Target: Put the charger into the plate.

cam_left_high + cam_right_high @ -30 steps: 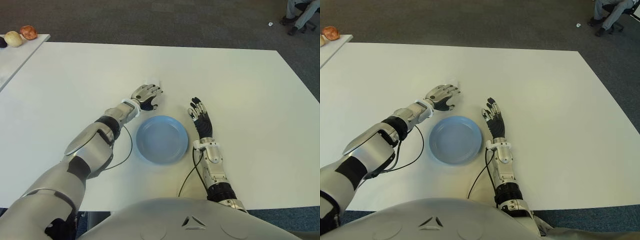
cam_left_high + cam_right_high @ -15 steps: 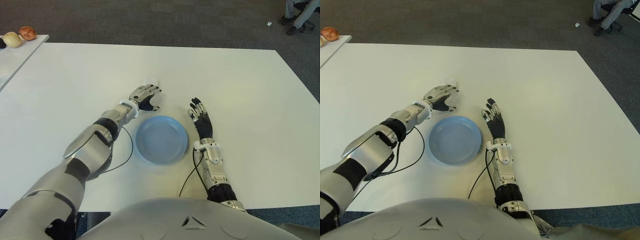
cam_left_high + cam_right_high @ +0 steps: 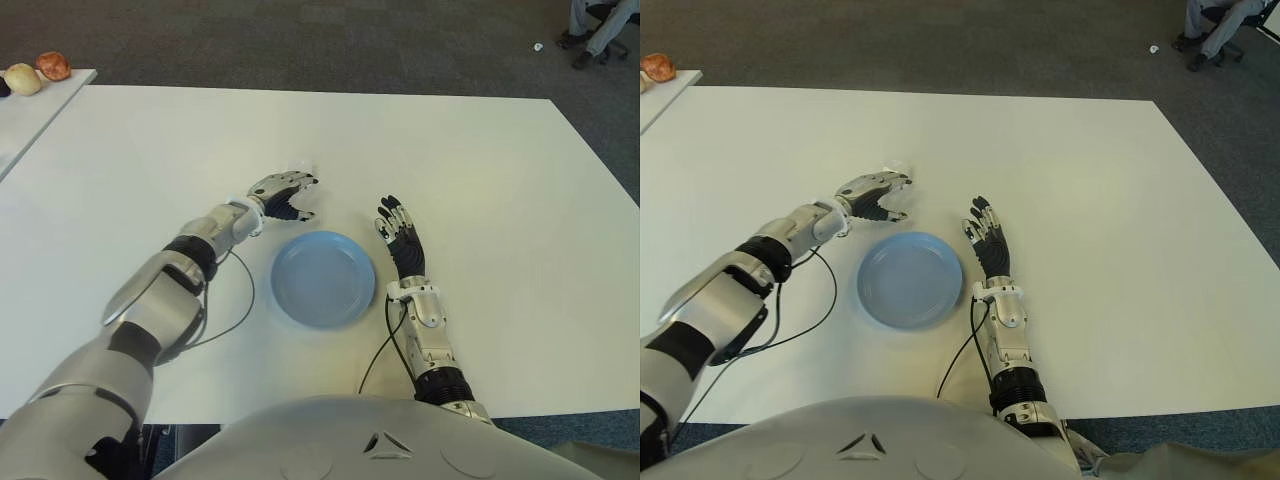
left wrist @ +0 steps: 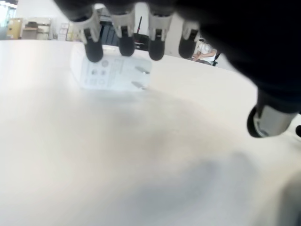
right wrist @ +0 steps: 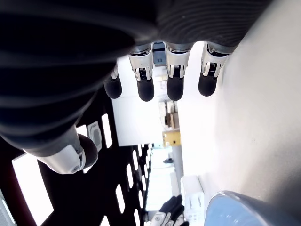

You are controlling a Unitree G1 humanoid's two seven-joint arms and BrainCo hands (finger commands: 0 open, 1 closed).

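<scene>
Left hand (image 3: 283, 193) hovers open, empty fingers curved over the white charger (image 4: 114, 73) lying just beyond its fingertips.

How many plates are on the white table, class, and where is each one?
1. The blue plate lies near the table's middle, between the left hand and the right hand. None appears hidden.

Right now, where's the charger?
The white charger lies on the table just beyond the left hand's fingertips, not yet grasped, on the far-left side of the blue plate.
</scene>
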